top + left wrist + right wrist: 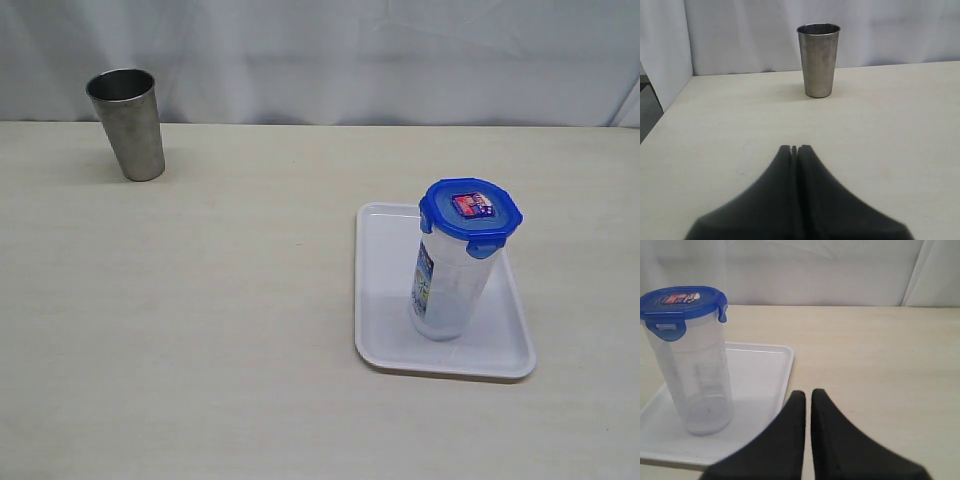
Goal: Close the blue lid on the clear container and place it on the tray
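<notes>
We see the clear container (448, 285) upright on the tray (385, 340), with the blue lid (470, 210) seated on top. Our left gripper (794, 148) is pinched together and empty, facing the steel cup (128, 122). Our right gripper (808, 392) shows barely a slit and holds nothing, near the tray.

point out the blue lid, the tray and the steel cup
the blue lid (470, 212), exterior view, top face
the tray (385, 300), exterior view, bare left part
the steel cup (818, 60), left wrist view, side wall

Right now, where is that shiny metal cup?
In the exterior view the steel cup stands upright at the far left of the table, well apart from the tray and clear container on the right.
</notes>
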`<state>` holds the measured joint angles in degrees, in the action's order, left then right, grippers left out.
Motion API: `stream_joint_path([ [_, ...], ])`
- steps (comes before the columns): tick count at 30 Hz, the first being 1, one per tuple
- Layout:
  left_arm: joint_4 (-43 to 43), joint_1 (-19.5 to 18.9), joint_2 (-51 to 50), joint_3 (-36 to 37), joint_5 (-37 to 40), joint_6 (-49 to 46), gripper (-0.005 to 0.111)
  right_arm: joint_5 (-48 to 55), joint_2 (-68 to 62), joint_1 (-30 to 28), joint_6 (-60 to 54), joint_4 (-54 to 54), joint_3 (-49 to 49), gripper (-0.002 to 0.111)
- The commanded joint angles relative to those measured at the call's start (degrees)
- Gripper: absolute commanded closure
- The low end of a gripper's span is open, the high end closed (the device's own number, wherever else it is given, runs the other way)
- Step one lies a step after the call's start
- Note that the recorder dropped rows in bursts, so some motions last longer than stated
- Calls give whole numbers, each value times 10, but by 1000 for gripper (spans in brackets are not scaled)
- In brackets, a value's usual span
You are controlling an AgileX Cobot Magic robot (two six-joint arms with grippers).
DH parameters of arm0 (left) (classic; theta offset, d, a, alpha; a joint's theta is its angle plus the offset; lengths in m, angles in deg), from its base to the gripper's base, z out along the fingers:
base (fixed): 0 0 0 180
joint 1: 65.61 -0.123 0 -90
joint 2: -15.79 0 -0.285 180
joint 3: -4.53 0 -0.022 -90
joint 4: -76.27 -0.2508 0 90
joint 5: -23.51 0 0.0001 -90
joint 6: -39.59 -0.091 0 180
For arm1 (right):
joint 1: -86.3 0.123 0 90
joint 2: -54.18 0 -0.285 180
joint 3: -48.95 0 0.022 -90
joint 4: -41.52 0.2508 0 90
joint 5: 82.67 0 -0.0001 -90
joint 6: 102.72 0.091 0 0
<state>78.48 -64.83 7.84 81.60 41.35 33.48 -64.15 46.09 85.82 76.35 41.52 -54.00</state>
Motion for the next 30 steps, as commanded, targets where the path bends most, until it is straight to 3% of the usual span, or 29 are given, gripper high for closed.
stream_joint_path([
  [1, -1, -1, 2, 1, -2, 5, 107, 4, 3, -3, -29, -4, 2, 104],
  [30, -1, -1, 2, 1, -2, 5, 107, 11, 3, 0, -10, 6, 2, 104],
])
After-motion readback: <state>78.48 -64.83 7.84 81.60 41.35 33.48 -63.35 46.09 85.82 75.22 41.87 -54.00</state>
